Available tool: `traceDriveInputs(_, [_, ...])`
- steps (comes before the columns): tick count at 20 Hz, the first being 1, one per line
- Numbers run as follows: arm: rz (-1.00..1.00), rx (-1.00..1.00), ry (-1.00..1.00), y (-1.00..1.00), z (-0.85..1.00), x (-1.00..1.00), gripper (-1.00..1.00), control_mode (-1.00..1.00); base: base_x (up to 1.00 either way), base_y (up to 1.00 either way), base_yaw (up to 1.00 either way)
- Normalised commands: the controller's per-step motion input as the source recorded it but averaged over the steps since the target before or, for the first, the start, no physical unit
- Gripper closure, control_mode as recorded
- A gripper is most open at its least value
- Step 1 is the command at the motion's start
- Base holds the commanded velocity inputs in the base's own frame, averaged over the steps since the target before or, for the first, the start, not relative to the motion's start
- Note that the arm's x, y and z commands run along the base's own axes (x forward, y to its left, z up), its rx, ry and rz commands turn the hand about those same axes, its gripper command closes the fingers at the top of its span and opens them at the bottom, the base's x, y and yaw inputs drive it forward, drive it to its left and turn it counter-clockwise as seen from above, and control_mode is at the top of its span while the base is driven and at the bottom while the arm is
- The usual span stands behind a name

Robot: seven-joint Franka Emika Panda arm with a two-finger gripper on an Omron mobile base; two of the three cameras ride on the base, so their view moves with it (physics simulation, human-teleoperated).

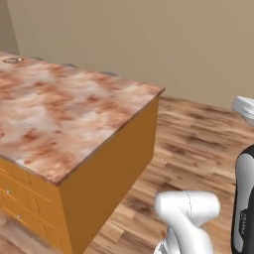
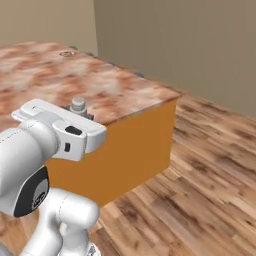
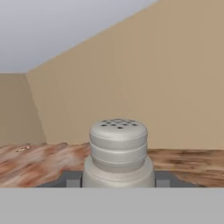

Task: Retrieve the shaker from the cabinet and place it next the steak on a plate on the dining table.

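— Far left, on the marbled top?
— Small round plate [image 1: 13,60] with a reddish rim, near the far left corner of the dining table [image 1: 69,114]; also seen far back in the right base view. Contents too small to tell.
— Moving right along the top?
— Bare reddish-pink marble, ending at a corner over a plain orange side; drawer fronts [image 1: 20,198] with tiny knobs on the near face.
— And the shaker?
— Shaker [image 3: 118,151] upright between the dark fingers [image 3: 70,178], grey, with a perforated cap. In the right base view, poking up behind the white hand, over the table's near end.
— Gripper?
— Gripper [image 3: 118,179] closed on the shaker, a finger at each side of its lower body.
— Further right?
— Wooden floor [image 1: 198,144] and a plain beige wall [image 1: 149,34].
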Motion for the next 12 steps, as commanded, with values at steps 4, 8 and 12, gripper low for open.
traceDriveInputs(4, [0.0,0.0,0.0,0.0,0.0,0.0,1.0,1.0,1.0,-0.7,0.5])
traceDriveInputs(8, [0.0,0.0,0.0,0.0,0.0,0.0,1.0,1.0,1.0,-0.61,0.6])
traceDriveInputs(12, [0.0,0.0,0.0,0.0,0.0,0.0,1.0,1.0,0.74,-0.18,0.88])
